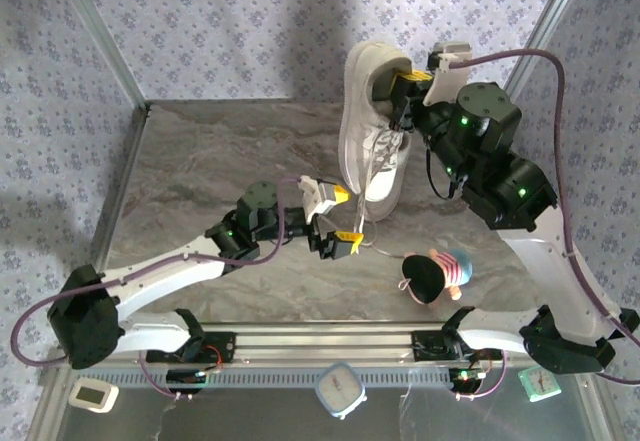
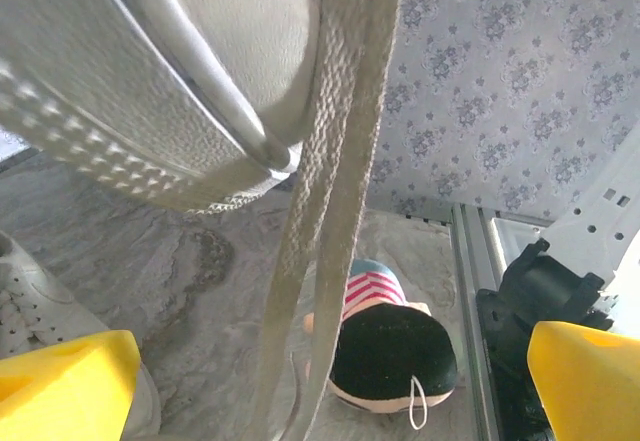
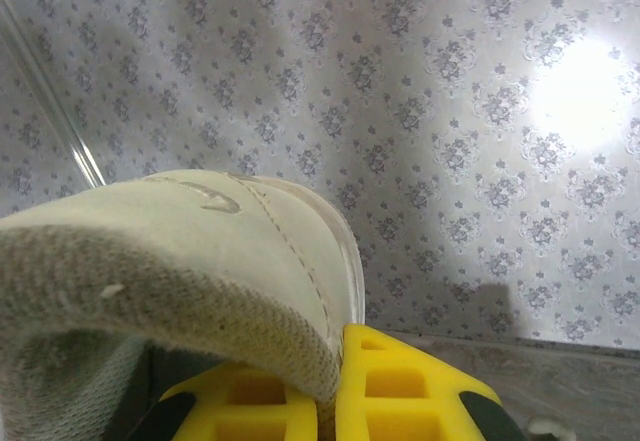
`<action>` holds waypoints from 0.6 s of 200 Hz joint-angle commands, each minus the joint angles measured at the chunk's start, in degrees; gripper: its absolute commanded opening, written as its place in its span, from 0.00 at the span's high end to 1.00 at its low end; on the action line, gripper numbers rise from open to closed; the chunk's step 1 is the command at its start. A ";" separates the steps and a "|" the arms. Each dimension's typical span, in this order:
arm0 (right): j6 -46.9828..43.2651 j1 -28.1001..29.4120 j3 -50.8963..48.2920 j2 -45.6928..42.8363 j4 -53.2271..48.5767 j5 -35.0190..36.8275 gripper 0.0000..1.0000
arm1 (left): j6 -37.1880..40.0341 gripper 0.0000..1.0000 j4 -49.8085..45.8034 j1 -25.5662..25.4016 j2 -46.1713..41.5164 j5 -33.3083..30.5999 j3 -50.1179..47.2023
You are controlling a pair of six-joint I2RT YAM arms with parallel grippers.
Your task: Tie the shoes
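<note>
Starting left of the raised shoe (image 1: 365, 91): left tool (image 1: 343, 217) spread wide, two blocky yellow pads (image 2: 65, 381) well apart, gripping nothing. Between those pads, hanging from the raised shoe, one flat white lace (image 2: 320, 211), coarse in weave. Below and left of the raised shoe in the left wrist view, a second shoe (image 2: 30, 301), smooth white with punched eyelets, resting on the grey marbled worktop (image 1: 220, 151). Counted: two shoes, two tools, one plush toy. Next, the raised shoe itself: white low-top, smooth upper, studded rubber sole edge, dark opening, held clear of the worktop, toe toward the arm bases. At its heel collar, on the right, right tool (image 1: 410, 79) pinched shut on the padded rim, yellow fingers (image 3: 400, 391) pressed together. Below and right of the raised shoe's toe, rounded black-and-pink plush toy (image 1: 437, 274) with a striped band, lying on the worktop.
</note>
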 commanded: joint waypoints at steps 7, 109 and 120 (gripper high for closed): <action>5.98 0.06 -0.48 -3.35 9.53 3.72 1.00 | -2.31 0.00 8.39 -0.56 2.30 -1.26 1.05; 11.30 -2.87 -0.02 -4.61 10.20 7.89 1.00 | -8.26 0.50 17.30 -1.12 9.03 -1.89 -3.31; 11.46 -3.21 -0.04 -4.82 9.96 7.91 1.00 | -8.71 0.55 17.64 -1.11 9.67 -1.36 -3.44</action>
